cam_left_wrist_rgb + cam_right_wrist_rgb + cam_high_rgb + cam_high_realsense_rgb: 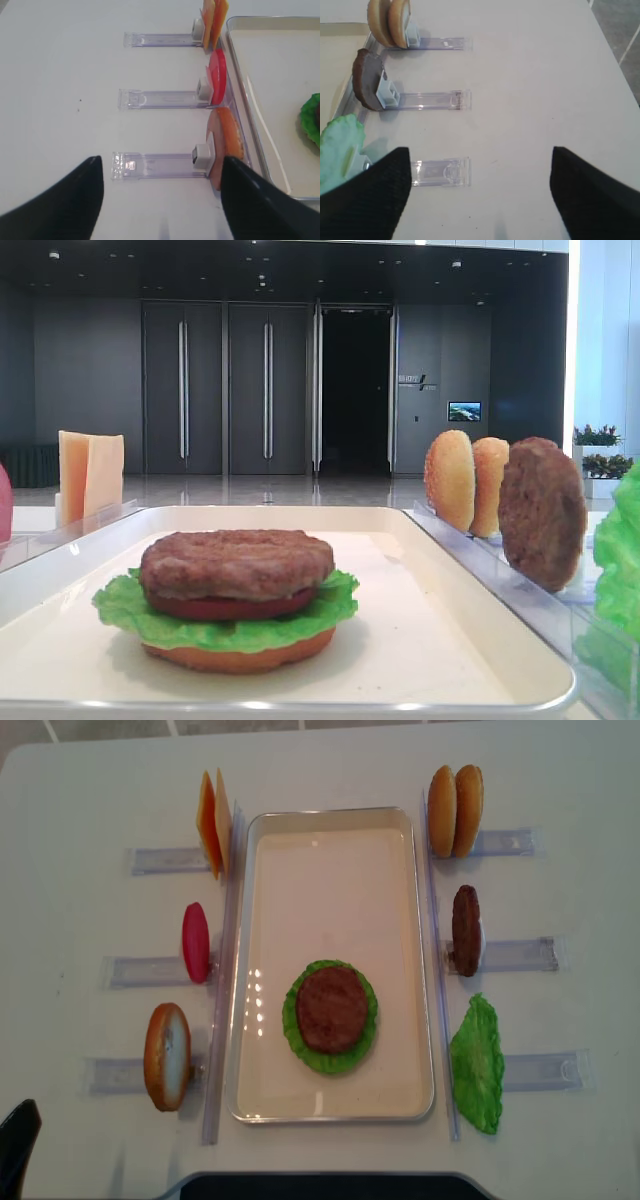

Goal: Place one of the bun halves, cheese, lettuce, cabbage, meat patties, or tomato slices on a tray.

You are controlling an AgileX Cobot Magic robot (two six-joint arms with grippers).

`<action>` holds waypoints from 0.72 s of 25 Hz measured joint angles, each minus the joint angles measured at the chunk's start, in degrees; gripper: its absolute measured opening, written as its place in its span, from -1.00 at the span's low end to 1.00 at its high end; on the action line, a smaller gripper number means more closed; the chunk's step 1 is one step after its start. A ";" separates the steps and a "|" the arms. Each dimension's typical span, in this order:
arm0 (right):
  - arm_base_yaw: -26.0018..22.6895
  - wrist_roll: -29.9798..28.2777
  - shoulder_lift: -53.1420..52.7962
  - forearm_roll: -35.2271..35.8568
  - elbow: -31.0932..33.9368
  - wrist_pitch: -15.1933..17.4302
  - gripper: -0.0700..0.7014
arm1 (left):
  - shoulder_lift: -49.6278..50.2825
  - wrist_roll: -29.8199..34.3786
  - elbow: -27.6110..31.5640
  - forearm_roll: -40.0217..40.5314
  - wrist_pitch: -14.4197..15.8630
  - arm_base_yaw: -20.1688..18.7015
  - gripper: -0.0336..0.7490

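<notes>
The tray (pixel 255 920) lies in the middle of the white table (pixel 80 790), with its long side running from 12 to 6 o'clock in the overhead view. On the tray, toward 6 o'clock, stands a stack: a bun half (pixel 238 656) at the bottom, then a lettuce leaf (pixel 296 1042), a tomato slice (pixel 228 606), and a meat patty (pixel 331 1009) on top. Clear plastic racks (pixel 520 955) hold the other pieces upright on both sides of the tray. On the 9 o'clock side there are the cheese slices (pixel 210 823) toward 12 o'clock, a red tomato slice (pixel 195 942) in the middle, and another bun half (pixel 166 1056) toward 6 o'clock. On the 3 o'clock side there are two bun halves (pixel 455 810) toward 12 o'clock, a second meat patty (pixel 465 930) in the middle, and a second lettuce leaf (pixel 477 1065) toward 6 o'clock. The left end effector (pixel 162 200) hangs over the table near the rack of the bun half, its black fingers (pixel 65 205) wide apart and holding nothing. The right end effector (pixel 480 195) hangs over the table beside the rack of the lettuce, also with the fingers (pixel 370 200) spread and empty.
</notes>
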 joint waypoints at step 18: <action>0.00 0.00 0.00 0.00 0.00 0.00 0.65 | 0.00 0.00 0.00 0.00 0.00 0.00 0.51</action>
